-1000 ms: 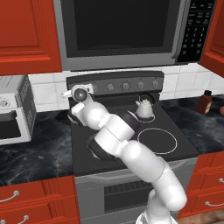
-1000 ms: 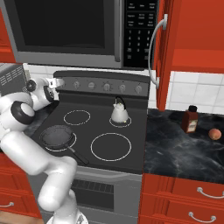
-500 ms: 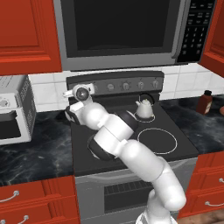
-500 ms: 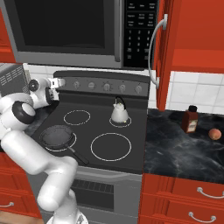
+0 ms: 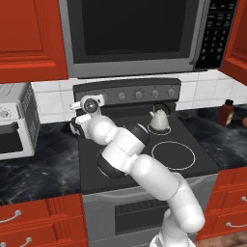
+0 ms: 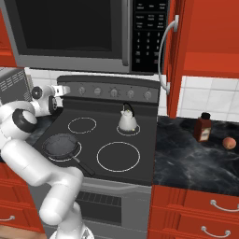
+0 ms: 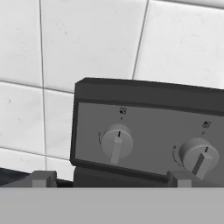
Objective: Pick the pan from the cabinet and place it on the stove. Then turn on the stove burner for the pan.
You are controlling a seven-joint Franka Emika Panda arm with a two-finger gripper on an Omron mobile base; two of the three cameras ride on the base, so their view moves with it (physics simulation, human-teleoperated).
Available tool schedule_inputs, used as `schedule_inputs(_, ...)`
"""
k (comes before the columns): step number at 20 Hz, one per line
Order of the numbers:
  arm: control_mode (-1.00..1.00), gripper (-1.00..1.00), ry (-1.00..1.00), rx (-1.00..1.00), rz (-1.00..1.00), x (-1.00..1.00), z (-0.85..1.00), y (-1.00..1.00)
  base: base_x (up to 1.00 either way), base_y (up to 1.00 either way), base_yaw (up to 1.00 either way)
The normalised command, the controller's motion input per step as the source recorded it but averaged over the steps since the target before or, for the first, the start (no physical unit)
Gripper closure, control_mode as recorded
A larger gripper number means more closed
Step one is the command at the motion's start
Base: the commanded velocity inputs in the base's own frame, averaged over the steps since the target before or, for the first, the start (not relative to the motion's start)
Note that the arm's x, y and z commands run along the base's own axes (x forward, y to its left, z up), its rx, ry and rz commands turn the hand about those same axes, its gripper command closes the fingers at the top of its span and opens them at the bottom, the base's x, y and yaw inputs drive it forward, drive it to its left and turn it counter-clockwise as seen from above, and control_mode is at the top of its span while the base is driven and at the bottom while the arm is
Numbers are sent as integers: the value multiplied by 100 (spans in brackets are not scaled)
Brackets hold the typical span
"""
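Pan [image 6: 60, 145] sits on the stove's [image 6: 140, 168] near-left ring, handle pointing near-right. I have the gripper [image 7: 111, 178] up at the far-left end of the control panel, jaws fully apart, holding nothing. Hand view: leftmost knob [image 7: 117, 142] sits between the fingertips [image 7: 43, 178], not touching as far as I can see. Second knob [image 7: 197, 157] to its right. Kettle [image 6: 127, 118] on the far-right ring.
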Motion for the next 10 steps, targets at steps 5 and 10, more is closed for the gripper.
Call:
schedule_inputs(5, -100, -100, 3, 0, 0, 9, 0, 0, 0, 0, 0)
schedule_inputs(10, -100, -100, 1, 0, 0, 12, 0, 0, 0, 0, 0)
